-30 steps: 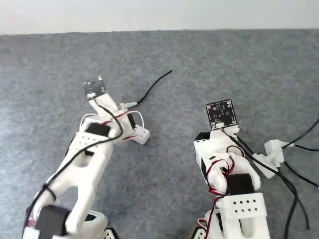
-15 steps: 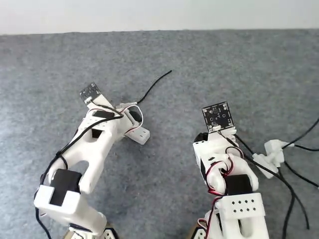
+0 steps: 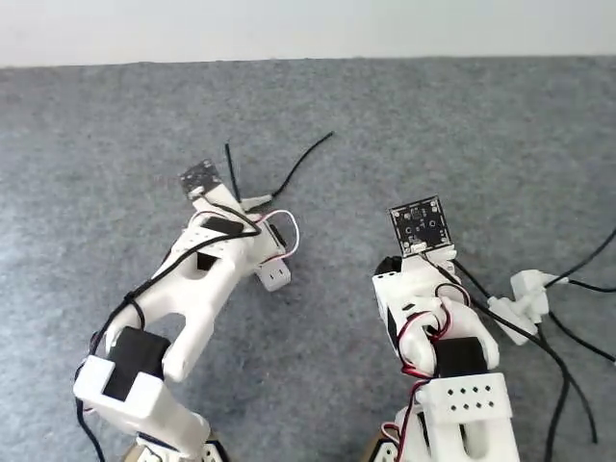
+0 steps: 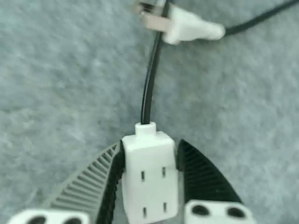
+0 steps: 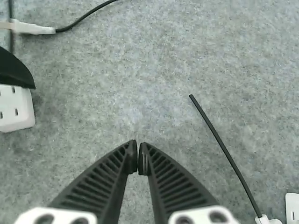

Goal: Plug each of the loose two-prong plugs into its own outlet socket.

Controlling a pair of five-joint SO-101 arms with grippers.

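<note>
Since a second ago our left arm has swung round over the grey felt-like table top [image 3: 462, 125]. The block it carries has turned with it, so a black cord [image 3: 231, 164] now stands out beyond the wrist where none showed before. Our right arm has barely shifted.

We have the left gripper [image 4: 150, 151] closed part-way on a white rectangular plastic outlet socket [image 4: 150, 186]. One ribbed black jaw presses on each long side, and the slotted face is turned toward the wrist camera (two pairs of slots are plain to see). The black cord runs straight out from the socket's far end.

Just beyond, lying on the table and apart from the socket, is a small white moulded two-prong plug [image 4: 187, 27]. It has metal blades at one end, and its own lead trails away at the other. We judge that the socket is gripped by its flanks so the slot face stays free to be lined up with those blades. Plug and socket are not yet mated.

Our right gripper [image 5: 138, 161] is pinched fully together on nothing above bare table, well placed, we think, to take the plug. Farther out on that side lies a white connector [image 3: 525, 294] among more leads, too small for us to sort plug from socket.
</note>
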